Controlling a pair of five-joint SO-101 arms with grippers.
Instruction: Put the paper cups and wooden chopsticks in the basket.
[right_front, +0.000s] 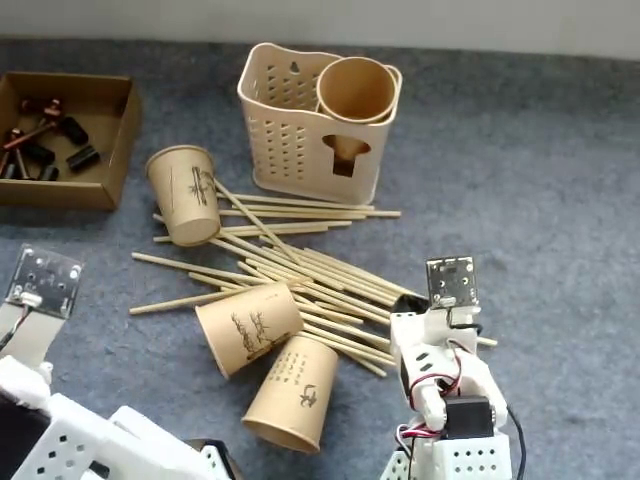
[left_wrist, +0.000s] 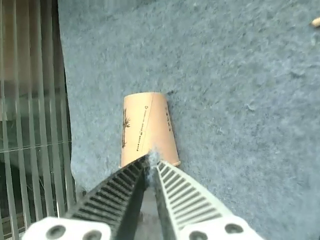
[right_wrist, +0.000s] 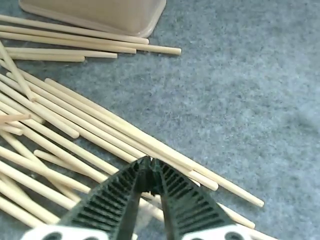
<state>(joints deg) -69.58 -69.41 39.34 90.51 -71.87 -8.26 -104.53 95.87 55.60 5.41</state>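
Observation:
A beige slotted basket (right_front: 300, 130) stands at the back of the grey carpet with one paper cup (right_front: 356, 90) upright inside it. Four more cups lie on their sides: one by the basket (right_front: 185, 195) and three near the front (right_front: 248, 325) (right_front: 293, 393). Several wooden chopsticks (right_front: 300, 270) lie scattered between them. My right gripper (right_wrist: 150, 167) is shut, its tips just over the chopsticks (right_wrist: 100, 125) near their ends, with the basket's base (right_wrist: 100, 12) beyond. My left gripper (left_wrist: 150, 161) is shut, its tips well above a lying paper cup (left_wrist: 147, 127).
An open cardboard box (right_front: 110, 150) with small black and red parts sits at the back left. The right arm (right_front: 440, 370) rises from the front right, the left arm (right_front: 40, 300) from the front left. Bare carpet stretches to the right of the basket.

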